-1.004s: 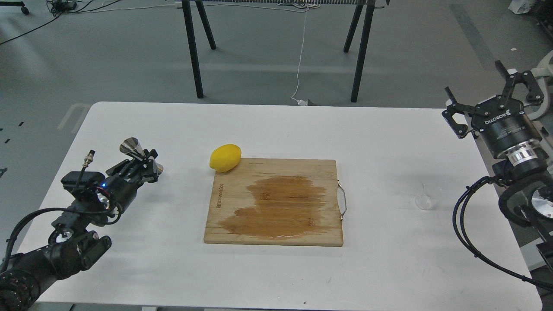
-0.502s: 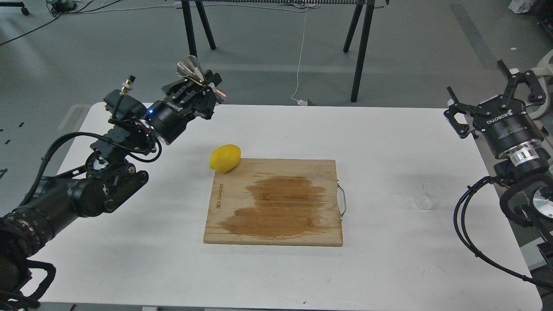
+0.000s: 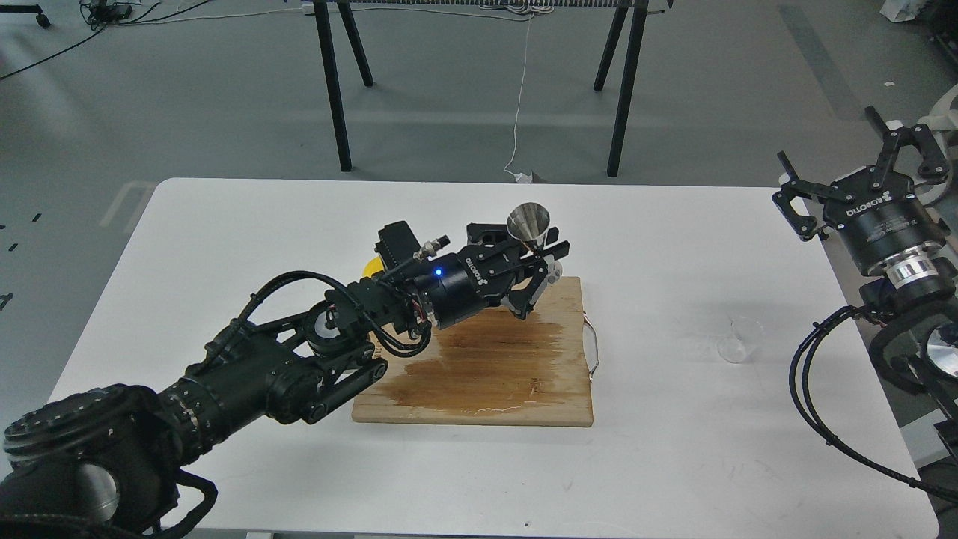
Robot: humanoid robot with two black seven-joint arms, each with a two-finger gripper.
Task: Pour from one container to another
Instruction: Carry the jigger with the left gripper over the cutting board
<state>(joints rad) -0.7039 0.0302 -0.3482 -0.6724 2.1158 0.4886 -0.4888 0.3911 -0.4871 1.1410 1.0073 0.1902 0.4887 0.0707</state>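
Cutting board point(image 3: 486, 374) near middle of table point(image 3: 673, 464). Left arm reaches in from lower left, crossing over board's left part. Left gripper point(image 3: 540, 263) above board's far right corner, steel jigger point(image 3: 530, 224) clamped between its fingers, one cone pointing up. Lemon point(image 3: 370, 267) behind arm, at board's far left corner, mostly hidden. Glass cup point(image 3: 737, 340) on table, right of board, well apart from jigger. Right gripper point(image 3: 853, 161) at table's far right edge, behind cup, fingers spread.
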